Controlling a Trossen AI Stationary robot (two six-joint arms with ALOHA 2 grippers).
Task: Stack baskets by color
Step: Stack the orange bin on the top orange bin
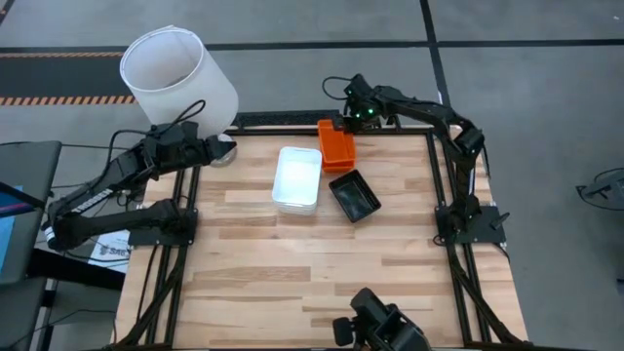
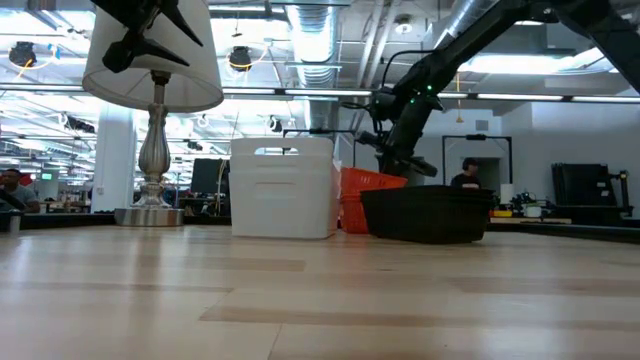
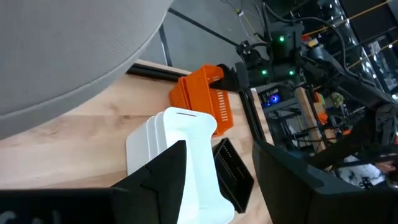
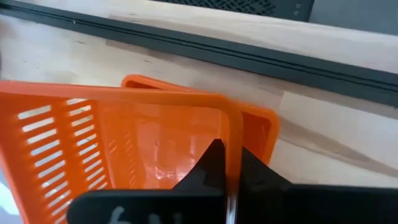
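Observation:
A stack of white baskets [image 1: 297, 177] stands mid-table. A black basket [image 1: 354, 195] rests on its bottom to its right. At the far edge lie orange baskets [image 1: 335, 146], one of them tilted over another [image 4: 258, 118]. My right gripper [image 1: 351, 119] is above their far end, shut on the upper orange basket [image 4: 124, 137]. My left gripper [image 3: 217, 165] hovers open at the far left by the lamp, touching nothing. My right gripper pinches the upper orange basket's right side wall at its rim [image 4: 231, 134], one finger [image 4: 211, 165] inside the basket and one outside. The fingers slant down from above on the far side. The basket is tilted over the lower orange basket; whether its other end rests there is hidden.
A lamp with a big white shade [image 1: 178, 73] stands at the table's far left corner, next to my left arm. A black rail [image 4: 249, 56] runs along the far edge behind the orange baskets. The near half of the wooden table [image 1: 312, 283] is bare.

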